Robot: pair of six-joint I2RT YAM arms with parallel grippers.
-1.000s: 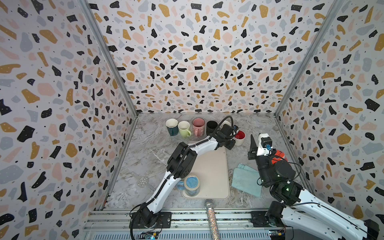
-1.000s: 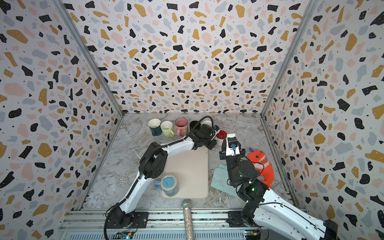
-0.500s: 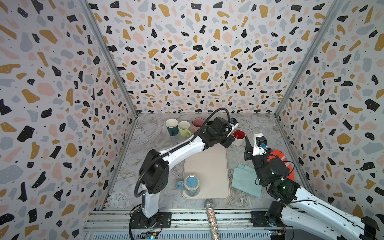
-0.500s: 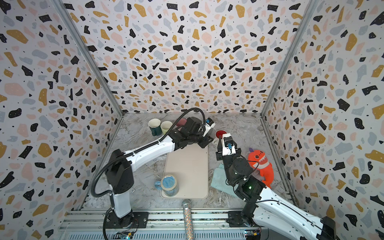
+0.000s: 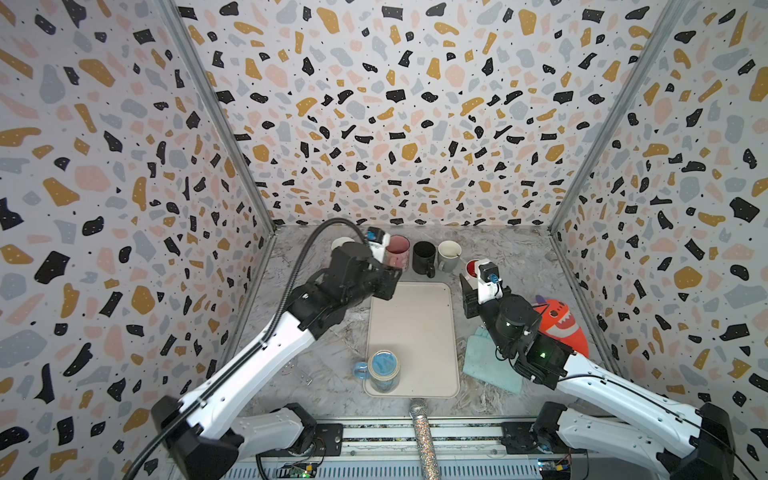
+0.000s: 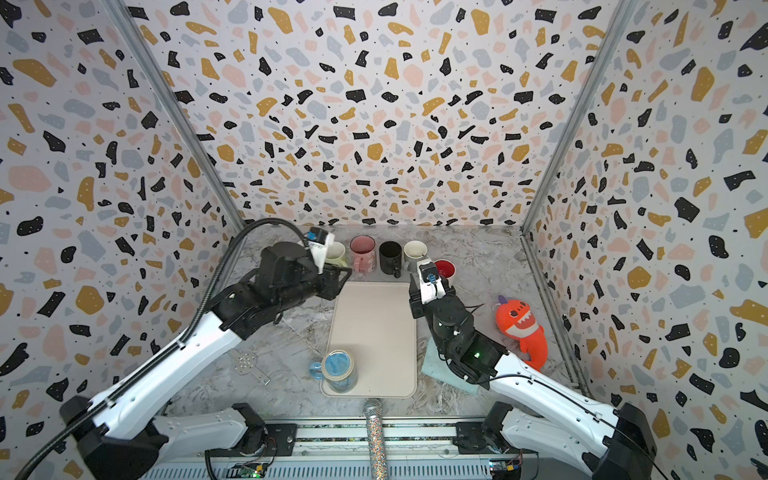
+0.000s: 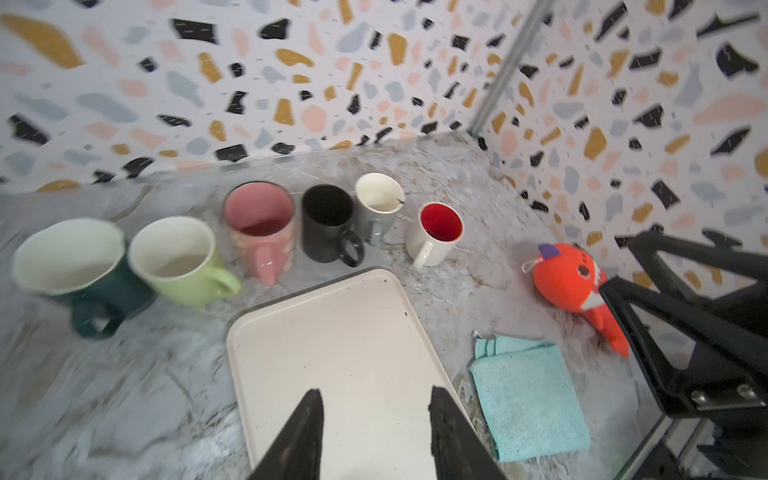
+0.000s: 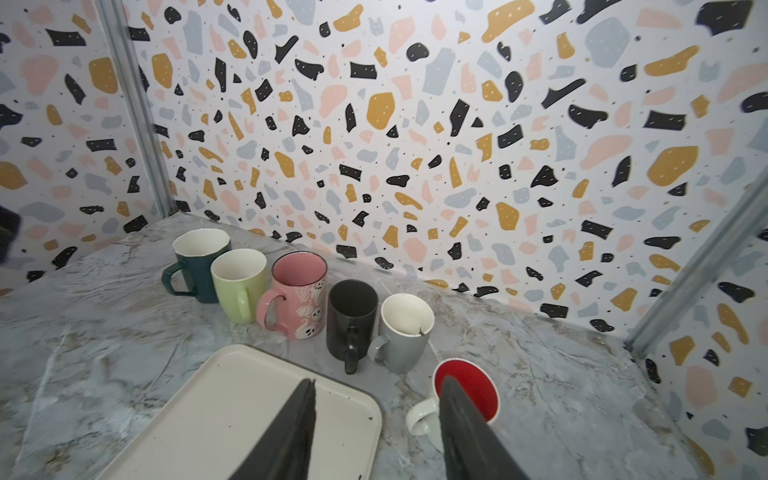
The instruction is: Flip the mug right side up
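Note:
A white mug with a red inside (image 5: 471, 268) (image 7: 440, 222) (image 8: 478, 390) stands upright, mouth up, at the right end of the row of mugs. A glass mug (image 5: 384, 368) (image 6: 338, 368) stands on the near left corner of the beige tray (image 5: 415, 332) with a blue end up. I cannot tell whether that end is its rim or its base. My left gripper (image 5: 386, 284) (image 7: 376, 392) hangs open and empty over the tray's far left corner. My right gripper (image 5: 467, 289) (image 8: 376, 380) is open and empty, just in front of the red-inside mug.
Dark green (image 7: 70, 257), light green (image 7: 178, 257), pink (image 7: 259, 216), black (image 7: 326, 216) and grey (image 7: 376, 199) mugs stand upright along the back. An orange plush (image 5: 559, 324) and a teal cloth (image 5: 486, 361) lie on the right. A glitter microphone (image 5: 422, 424) lies at the front edge.
My left gripper has pulled away to the left from the red-inside mug, to the tray's far left corner. My right gripper has shifted left towards that mug. Both jaws have widened.

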